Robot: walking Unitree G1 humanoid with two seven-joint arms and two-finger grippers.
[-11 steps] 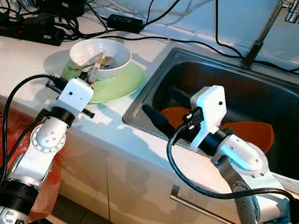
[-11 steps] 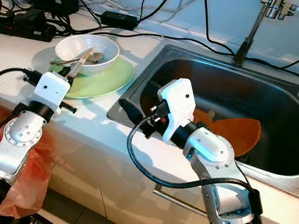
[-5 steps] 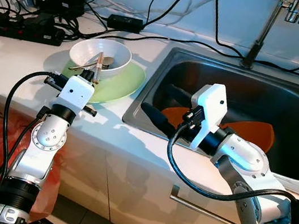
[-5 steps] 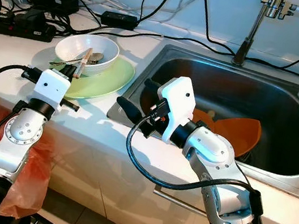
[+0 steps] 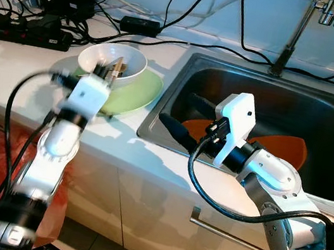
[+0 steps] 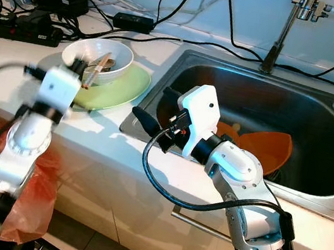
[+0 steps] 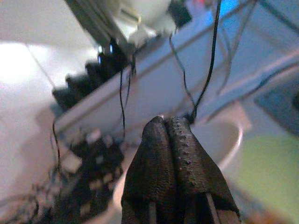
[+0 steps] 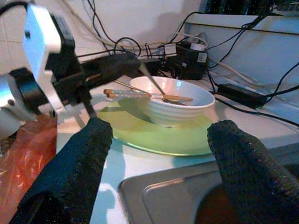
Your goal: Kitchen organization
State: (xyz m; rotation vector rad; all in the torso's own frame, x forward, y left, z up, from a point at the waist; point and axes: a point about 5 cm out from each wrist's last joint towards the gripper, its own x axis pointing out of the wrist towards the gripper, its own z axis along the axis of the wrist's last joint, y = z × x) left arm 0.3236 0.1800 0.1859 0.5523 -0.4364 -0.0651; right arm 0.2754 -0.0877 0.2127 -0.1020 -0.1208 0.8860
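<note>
Near the white counter's (image 5: 10, 66) front edge, the left gripper (image 8: 122, 64), fingers together, reaches the round white ceramic bowl (image 5: 113, 62) on the green plate (image 5: 135, 91); the right gripper (image 5: 184, 118) hovers, fingers apart, over the steel sink's (image 5: 163, 108) left rim.

My left arm (image 5: 64, 127) is smeared by motion blur. In the sink (image 5: 323, 112), my right arm (image 5: 261, 173) hides part of the orange board (image 5: 279, 147).

Bare counter (image 5: 9, 70) before the green plate (image 5: 135, 91); cable clutter (image 5: 51, 9) behind.
</note>
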